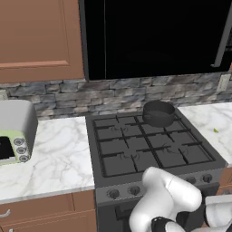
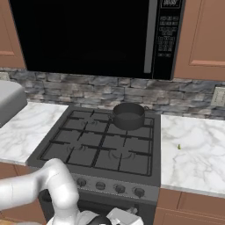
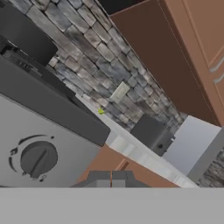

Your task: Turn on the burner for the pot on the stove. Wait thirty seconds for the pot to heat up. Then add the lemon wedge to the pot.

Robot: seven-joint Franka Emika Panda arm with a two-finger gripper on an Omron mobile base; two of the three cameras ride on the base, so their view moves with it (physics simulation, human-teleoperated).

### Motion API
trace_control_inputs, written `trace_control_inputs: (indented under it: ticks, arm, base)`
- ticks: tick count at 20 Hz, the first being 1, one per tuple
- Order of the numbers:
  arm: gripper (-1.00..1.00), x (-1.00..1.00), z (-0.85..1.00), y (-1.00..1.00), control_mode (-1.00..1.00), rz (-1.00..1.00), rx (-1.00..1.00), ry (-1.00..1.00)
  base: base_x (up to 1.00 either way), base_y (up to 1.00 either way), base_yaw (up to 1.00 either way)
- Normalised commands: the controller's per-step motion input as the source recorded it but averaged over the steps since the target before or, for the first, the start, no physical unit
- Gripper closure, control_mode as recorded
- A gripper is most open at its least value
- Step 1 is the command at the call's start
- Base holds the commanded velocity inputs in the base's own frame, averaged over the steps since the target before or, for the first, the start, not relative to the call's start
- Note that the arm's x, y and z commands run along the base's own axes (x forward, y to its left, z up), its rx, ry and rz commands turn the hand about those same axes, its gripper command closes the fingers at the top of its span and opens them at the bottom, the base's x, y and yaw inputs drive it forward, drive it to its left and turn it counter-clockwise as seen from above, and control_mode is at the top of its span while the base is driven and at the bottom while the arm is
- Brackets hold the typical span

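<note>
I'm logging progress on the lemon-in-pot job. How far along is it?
Nothing looks done: no flame shows under the pot on the stove. In hand: the shut gripper is low by a front knob. Left: lighting the burner, waiting, and moving the lemon wedge off the counter.

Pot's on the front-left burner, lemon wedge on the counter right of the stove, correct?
Not quite. The pot sits on the back-right burner of the stove, up against the stone backsplash, as the right base view shows. The lemon wedge does lie on the marble counter to the right of the stove, apart from the pot.
</note>
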Motion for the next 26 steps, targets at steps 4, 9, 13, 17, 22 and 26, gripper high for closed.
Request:
trace_control_inputs:
  ticks: [4,9,13,17,22,26]
  arm:
    - [1.00,0.00,0.00,0.00,-1.00,0.00,0.00,0.00]
    - [1.00,0.00,0.00,0.00,-1.00,0.00,0.00,0.00]
    - [1.00,0.00,0.00,0.00,-1.00,0.00,0.00,0.00]
    - [1.00,0.00,0.00,0.00,-1.00,0.00,0.00,0.00]
    - [1.00,0.00,0.00,0.00,-1.00,0.00,0.00,0.00]
    - [1.00,0.00,0.00,0.00,-1.00,0.00,0.00,0.00]
  base:
    - [0.00,0.00,0.00]
    - [0.00,0.00,0.00]
    - [0.00,0.00,0.00]
    - [0.00,0.00,0.00]
    - [0.00,0.00,0.00]
    - [0.00,0.00,0.00]
